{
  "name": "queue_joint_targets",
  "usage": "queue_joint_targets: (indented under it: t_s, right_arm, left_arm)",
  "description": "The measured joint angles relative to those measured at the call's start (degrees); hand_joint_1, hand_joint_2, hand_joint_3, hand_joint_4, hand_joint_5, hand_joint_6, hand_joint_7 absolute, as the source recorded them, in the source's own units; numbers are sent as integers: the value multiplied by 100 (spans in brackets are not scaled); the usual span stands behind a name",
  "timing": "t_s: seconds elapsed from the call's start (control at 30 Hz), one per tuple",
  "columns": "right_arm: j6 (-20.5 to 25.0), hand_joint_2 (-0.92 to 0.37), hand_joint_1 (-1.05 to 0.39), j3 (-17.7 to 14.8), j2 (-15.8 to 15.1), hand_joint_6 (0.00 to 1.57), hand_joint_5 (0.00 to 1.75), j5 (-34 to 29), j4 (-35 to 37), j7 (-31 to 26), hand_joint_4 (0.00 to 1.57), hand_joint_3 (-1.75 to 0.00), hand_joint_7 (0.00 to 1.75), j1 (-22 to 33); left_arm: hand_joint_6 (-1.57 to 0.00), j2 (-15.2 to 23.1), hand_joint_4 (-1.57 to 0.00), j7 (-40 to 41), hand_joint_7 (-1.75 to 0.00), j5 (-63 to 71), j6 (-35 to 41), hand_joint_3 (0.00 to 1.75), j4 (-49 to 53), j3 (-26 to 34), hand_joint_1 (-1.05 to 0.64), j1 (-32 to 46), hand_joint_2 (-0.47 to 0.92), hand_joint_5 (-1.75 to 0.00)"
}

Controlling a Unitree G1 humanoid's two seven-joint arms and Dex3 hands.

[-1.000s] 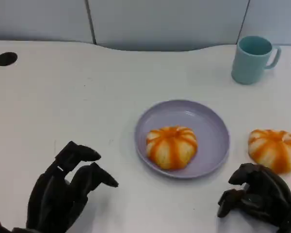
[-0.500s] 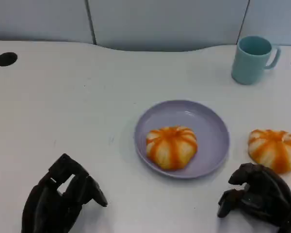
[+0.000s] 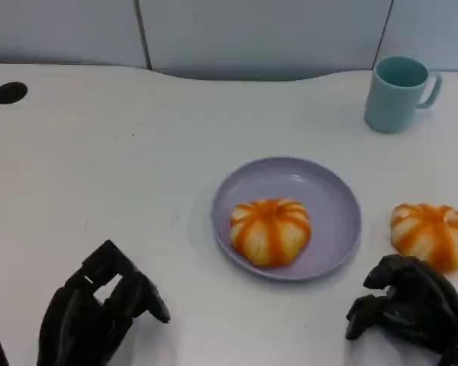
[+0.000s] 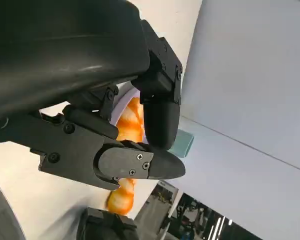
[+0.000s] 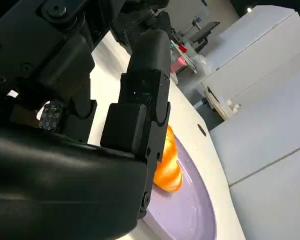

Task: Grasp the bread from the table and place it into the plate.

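Note:
A lilac plate (image 3: pixel 320 191) lies at the table's middle with an orange-striped round bread (image 3: pixel 269 230) resting in it. A second striped bread (image 3: pixel 433 235) lies on the table just right of the plate. My right hand (image 3: pixel 408 309) hovers at the near edge just in front of that loose bread, fingers bent downward, holding nothing. My left hand (image 3: pixel 99 309) is at the near left, well away from the plate, with nothing in it. The left wrist view looks past its fingers (image 4: pixel 155 107) to the plated bread (image 4: pixel 131 122). The right wrist view shows that bread (image 5: pixel 167 165) on the plate (image 5: pixel 187 212).
A teal mug (image 3: pixel 397 93) stands at the back right, behind the plate. Dark round holes (image 3: pixel 10 92) are set into the table at its far left and far right. A grey wall runs behind the white tabletop.
My left hand has sunk a little lower and its fingers have curled in somewhat. The right hand, both breads and the plate have stayed put.

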Motion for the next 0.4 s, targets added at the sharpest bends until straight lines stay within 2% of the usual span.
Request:
queue_joint_targets:
  t_s: [0.4]
  right_arm:
    - [82,-36,-105,-3,-61,157,42,-2,-23,-95,157,0,19,-26]
  left_arm:
    - [-51,-69,-73,16,-170,22,-12,27,49,23,-59,-11,92,-175]
